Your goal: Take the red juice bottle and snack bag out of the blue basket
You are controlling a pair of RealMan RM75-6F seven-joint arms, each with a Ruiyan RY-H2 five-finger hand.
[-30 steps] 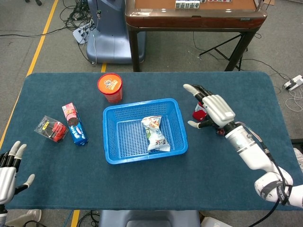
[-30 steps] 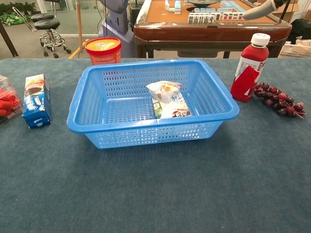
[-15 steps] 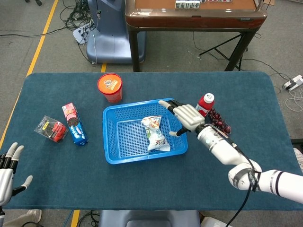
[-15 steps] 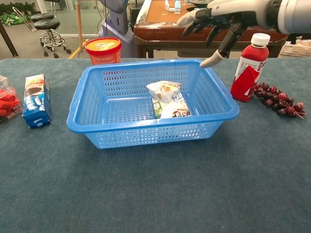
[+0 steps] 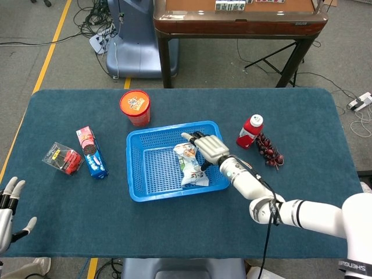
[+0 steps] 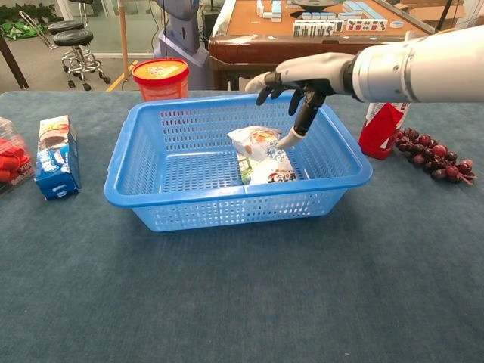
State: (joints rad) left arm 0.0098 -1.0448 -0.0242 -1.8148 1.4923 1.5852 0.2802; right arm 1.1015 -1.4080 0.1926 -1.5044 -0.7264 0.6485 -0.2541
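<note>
The white snack bag [image 5: 191, 164] [image 6: 262, 154] lies inside the blue basket [image 5: 145, 180] [image 6: 151, 193], toward its right side. My right hand [image 5: 208, 149] [image 6: 296, 85] hovers over the bag inside the basket, fingers spread and pointing mostly level to the left, holding nothing; a fingertip is close to the bag's top. The red juice bottle [image 5: 250, 131] [image 6: 385, 121] stands upright on the table to the right of the basket, partly hidden by my forearm in the chest view. My left hand [image 5: 9, 212] is at the table's near left corner, fingers apart, holding nothing.
A bunch of dark grapes [image 5: 268, 150] [image 6: 435, 155] lies right of the bottle. An orange-lidded tub [image 5: 135, 107] [image 6: 159, 79] stands behind the basket. A blue cookie box [image 5: 92, 152] [image 6: 54, 156] and a clear pack of red items [image 5: 62, 158] lie at the left.
My right hand has moved left from beside the bottle, over the basket's right rim, and lowered toward the snack bag. The bottle stays standing on the table. The left hand has barely shifted.
</note>
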